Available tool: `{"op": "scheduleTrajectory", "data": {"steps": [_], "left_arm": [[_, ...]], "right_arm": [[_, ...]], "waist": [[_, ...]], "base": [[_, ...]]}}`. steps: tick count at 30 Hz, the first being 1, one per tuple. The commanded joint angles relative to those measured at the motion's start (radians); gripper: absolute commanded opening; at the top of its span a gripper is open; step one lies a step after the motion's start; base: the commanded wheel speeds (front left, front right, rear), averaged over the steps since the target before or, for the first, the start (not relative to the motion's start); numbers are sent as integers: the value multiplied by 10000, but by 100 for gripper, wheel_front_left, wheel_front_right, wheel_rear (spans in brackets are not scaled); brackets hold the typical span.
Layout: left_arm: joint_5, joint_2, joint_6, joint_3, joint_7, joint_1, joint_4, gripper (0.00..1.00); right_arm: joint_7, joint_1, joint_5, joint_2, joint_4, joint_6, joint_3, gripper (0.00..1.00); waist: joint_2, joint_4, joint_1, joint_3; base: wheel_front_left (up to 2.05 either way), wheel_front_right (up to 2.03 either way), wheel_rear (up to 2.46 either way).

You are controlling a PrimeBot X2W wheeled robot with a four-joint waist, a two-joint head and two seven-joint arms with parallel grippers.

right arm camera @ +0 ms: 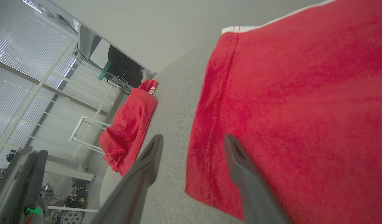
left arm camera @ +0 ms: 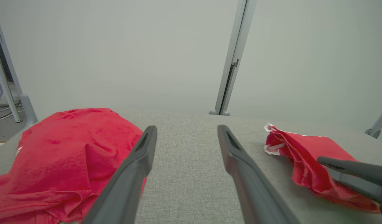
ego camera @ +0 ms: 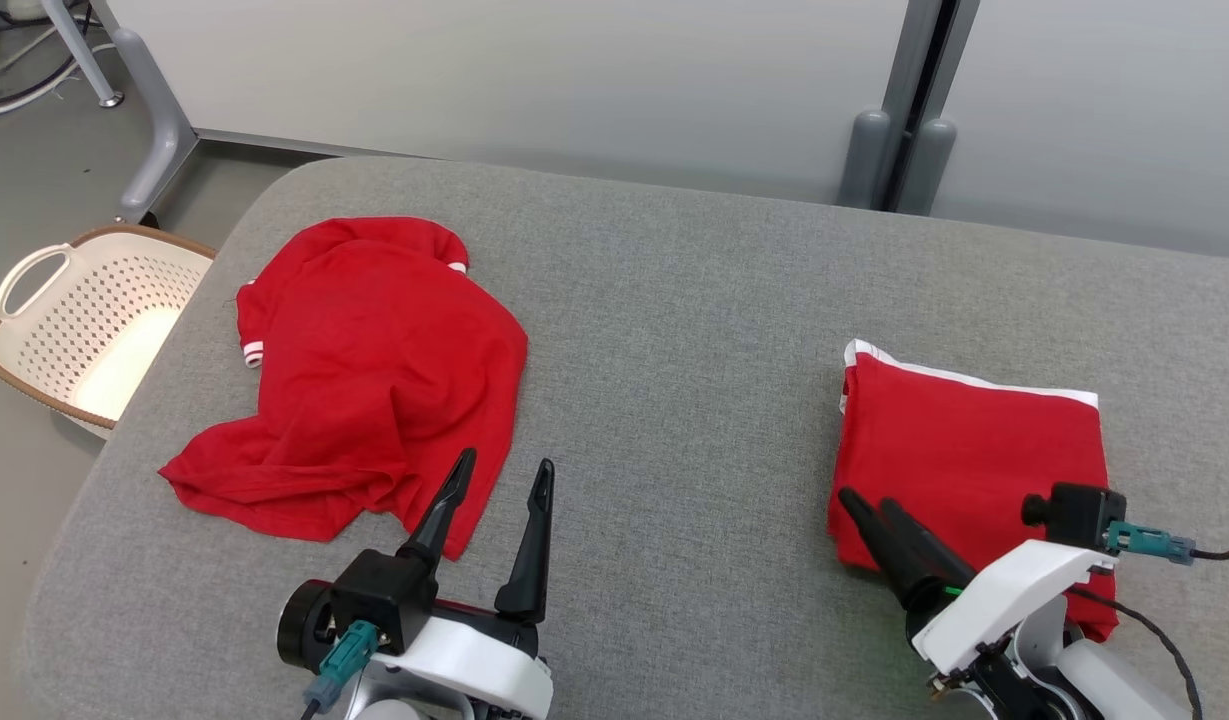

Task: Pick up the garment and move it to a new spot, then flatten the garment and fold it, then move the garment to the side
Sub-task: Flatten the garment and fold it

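Note:
A folded red garment [ego camera: 964,450] with white trim lies flat on the right side of the grey padded table [ego camera: 674,330]. My right gripper [ego camera: 871,508] is at its near left edge. In the right wrist view the right gripper [right arm camera: 194,137] is open, one finger over the table and the other over the folded garment [right arm camera: 302,109], holding nothing. A second red garment [ego camera: 374,370] lies crumpled on the left side. My left gripper [ego camera: 507,462] stands open just right of its near corner, empty. The left wrist view shows the left gripper [left arm camera: 187,128] between the crumpled garment [left arm camera: 63,155] and the folded one [left arm camera: 306,155].
A white perforated laundry basket [ego camera: 84,320] with a brown rim stands on the floor off the table's left edge. Grey partition panels and a post [ego camera: 904,150] stand behind the table. Bare grey table surface lies between the two garments.

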Motion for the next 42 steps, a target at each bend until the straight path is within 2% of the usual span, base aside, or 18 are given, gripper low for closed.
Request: {"op": "scheduleTrajectory", "data": {"steps": [1, 12, 18, 24, 28, 30, 33, 39, 42], "left_arm": [[-86, 41, 65, 28, 0, -13, -23, 100], [-60, 41, 85, -21, 0, -240, -22, 100], [26, 39, 66, 63, 0, -273, -10, 100], [20, 41, 18, 291, 0, -373, -195, 100], [27, 41, 36, 497, 0, -467, -373, 100], [14, 41, 76, 608, 0, -458, -419, 100], [37, 41, 129, 757, 0, -468, -490, 100], [281, 41, 122, 893, 0, -254, -515, 100], [444, 45, 295, 1018, 0, -178, -535, 100]], "right_arm": [[64, -79, 66, -104, 29, 4, 125, 100], [173, -591, 241, 50, 1097, 2, 784, 100], [-555, -962, 87, -156, 833, 2, 896, 100], [-1844, -1121, -743, -844, 438, 2, 880, 100], [-2291, -1217, -2459, -1271, 922, 4, 700, 100], [-2342, -1117, -3200, -1167, 1157, 4, 211, 100], [-2350, -763, -4657, -980, 1104, 2, -1122, 100], [-2350, 545, -7130, -53, 220, 2, -3699, 100], [-2351, 1120, -8258, 302, -264, 2, -4372, 100]], "waist": [[-1, -20, 0, 46], [-1, -243, 0, 336], [-1, -736, 0, 262], [-1, -1447, 0, 66], [-1, -1929, 0, -33], [-1, -2141, 0, -56], [-1, -2422, 0, -68], [-1, -2801, 0, -83], [-1, -2905, 0, -76]], "base": [[0, 0, 0], [0, 0, 0], [0, 0, 0], [0, 0, 0], [0, 0, 0], [0, 0, 0], [0, 0, 0], [0, 0, 0], [0, 0, 0]]}}
